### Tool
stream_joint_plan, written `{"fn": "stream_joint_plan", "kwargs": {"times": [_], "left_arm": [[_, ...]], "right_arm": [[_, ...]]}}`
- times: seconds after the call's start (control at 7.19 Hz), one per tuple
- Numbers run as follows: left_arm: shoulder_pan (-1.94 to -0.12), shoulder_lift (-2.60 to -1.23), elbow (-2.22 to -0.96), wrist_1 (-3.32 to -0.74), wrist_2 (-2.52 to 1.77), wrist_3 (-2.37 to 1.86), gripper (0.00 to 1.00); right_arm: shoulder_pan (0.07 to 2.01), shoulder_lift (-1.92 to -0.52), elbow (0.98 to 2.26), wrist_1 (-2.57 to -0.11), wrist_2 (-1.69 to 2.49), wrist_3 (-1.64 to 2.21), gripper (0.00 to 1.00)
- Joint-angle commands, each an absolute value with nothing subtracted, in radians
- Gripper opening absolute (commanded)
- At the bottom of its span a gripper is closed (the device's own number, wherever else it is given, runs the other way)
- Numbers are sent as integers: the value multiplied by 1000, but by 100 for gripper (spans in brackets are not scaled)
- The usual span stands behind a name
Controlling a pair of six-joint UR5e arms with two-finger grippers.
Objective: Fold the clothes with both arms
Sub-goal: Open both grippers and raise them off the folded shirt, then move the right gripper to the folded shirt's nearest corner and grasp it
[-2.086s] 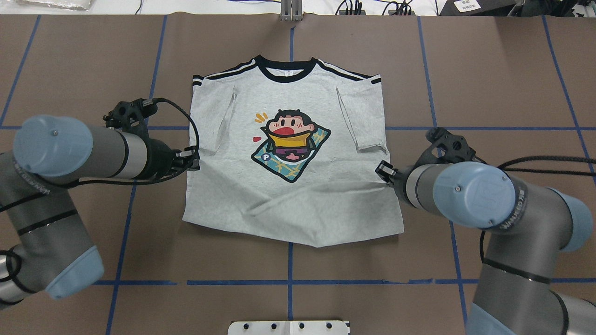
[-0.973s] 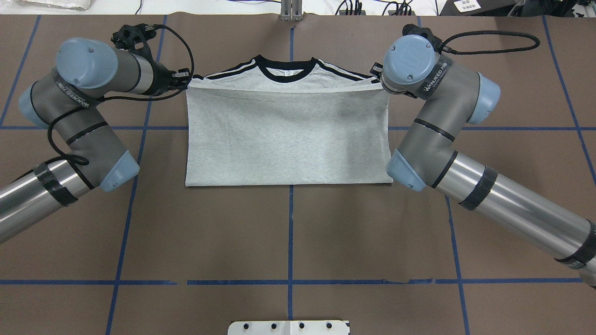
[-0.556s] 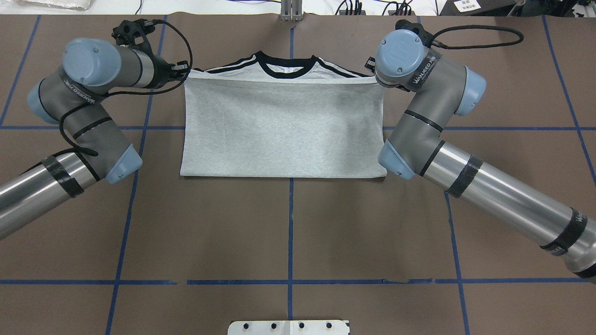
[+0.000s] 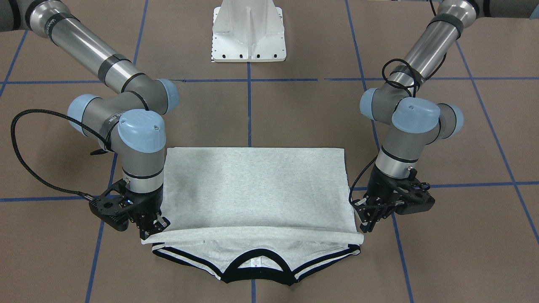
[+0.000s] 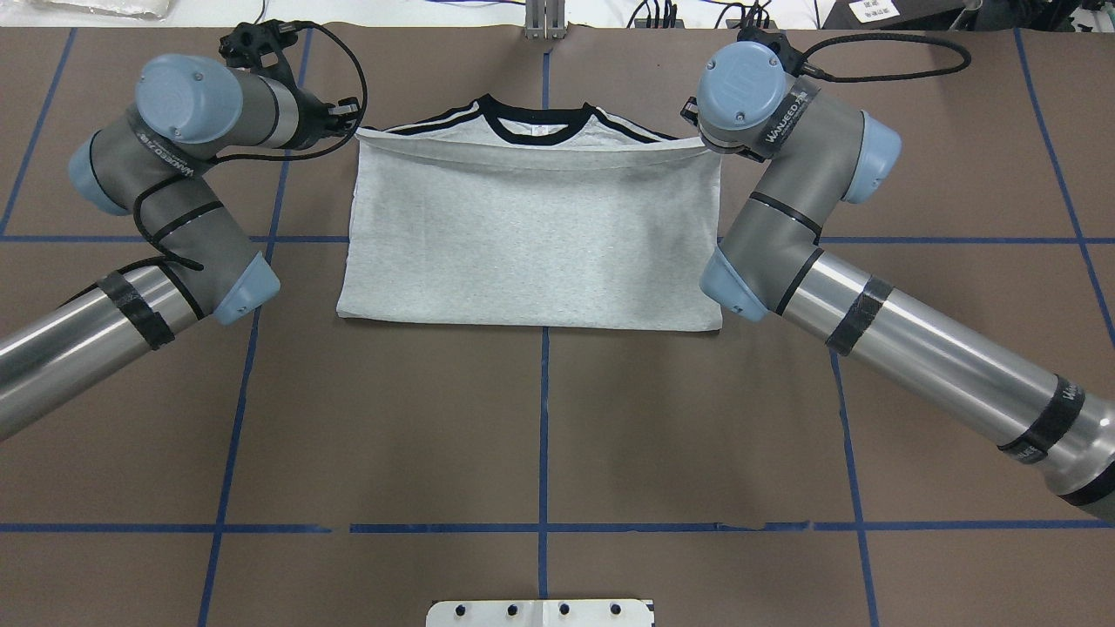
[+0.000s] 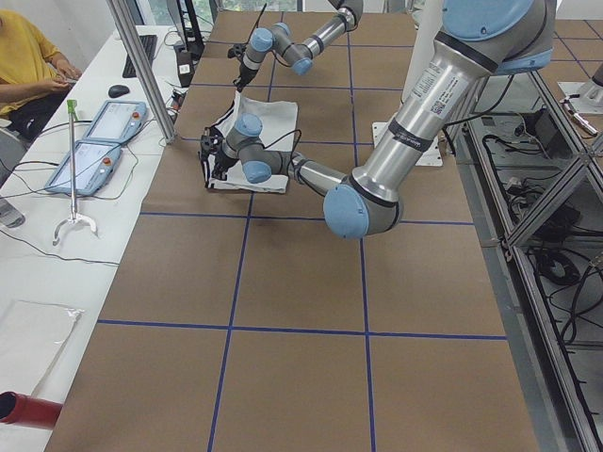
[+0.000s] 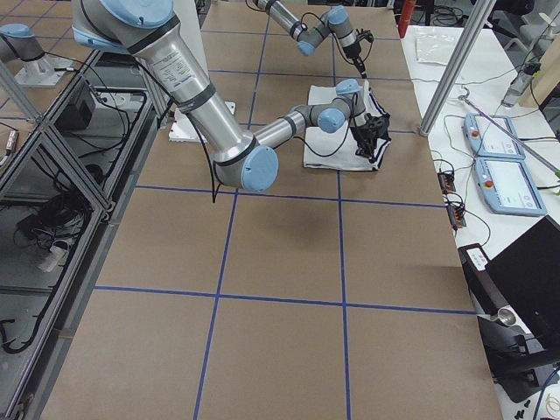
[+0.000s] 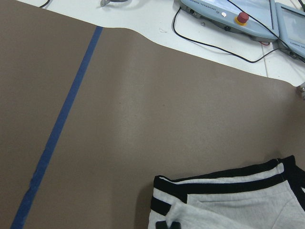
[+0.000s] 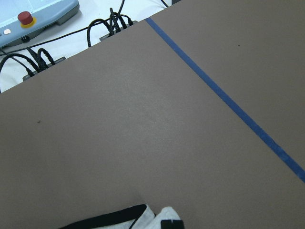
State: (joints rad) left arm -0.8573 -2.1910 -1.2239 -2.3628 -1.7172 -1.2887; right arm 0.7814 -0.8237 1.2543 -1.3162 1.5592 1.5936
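Since the earlier overhead picture, the lower half of the T-shirt (image 5: 531, 235) has been brought over the upper half, so the print is now hidden. Both arms have gone from the middle of the frame to its upper part.

The shirt lies on the brown table (image 5: 540, 435), upper centre of the overhead view, folded once. Only the black collar (image 4: 254, 271) and the shoulder stripes show beyond the hem (image 4: 252, 231).

In the front-facing view the right gripper (image 4: 152, 223), at lower left, seems clenched on its hem corner. The left gripper (image 4: 369, 216), at lower right, stands just beside the other corner, and whether it is pinching cloth I cannot tell.

The hem bows a little between the two corners, with a shadow under it, so I judge it is not yet fully laid down. To do this well, both corners should go down together and at the same height. The hem should be kept lightly stretched and parallel to the stripes. The fingers should release only when the cloth rests, then draw away outward so that they do not drag the layer.
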Motion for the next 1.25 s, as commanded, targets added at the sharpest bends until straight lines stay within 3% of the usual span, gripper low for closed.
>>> {"fn": "stream_joint_plan", "kwargs": {"times": [0.0,0.14,0.42,0.83,1.11], "left_arm": [[-879,-2194,-1198,-2379,-1715,-1285,39],[-884,-2189,-1192,-2399,-1717,-1285,42],[-885,-2180,-1196,-2424,-1721,-1287,45],[-884,-2177,-1198,-2436,-1726,-1287,46],[-884,-2177,-1200,-2437,-1724,-1287,47]], "right_arm": [[787,-810,1253,-1315,1560,1597,31],[788,-808,1284,-1316,1569,1606,39],[798,-874,1414,-1325,1667,1621,48],[643,-1154,1736,-1322,1666,1786,54],[543,-1198,1758,-1316,1655,1865,60]]}}
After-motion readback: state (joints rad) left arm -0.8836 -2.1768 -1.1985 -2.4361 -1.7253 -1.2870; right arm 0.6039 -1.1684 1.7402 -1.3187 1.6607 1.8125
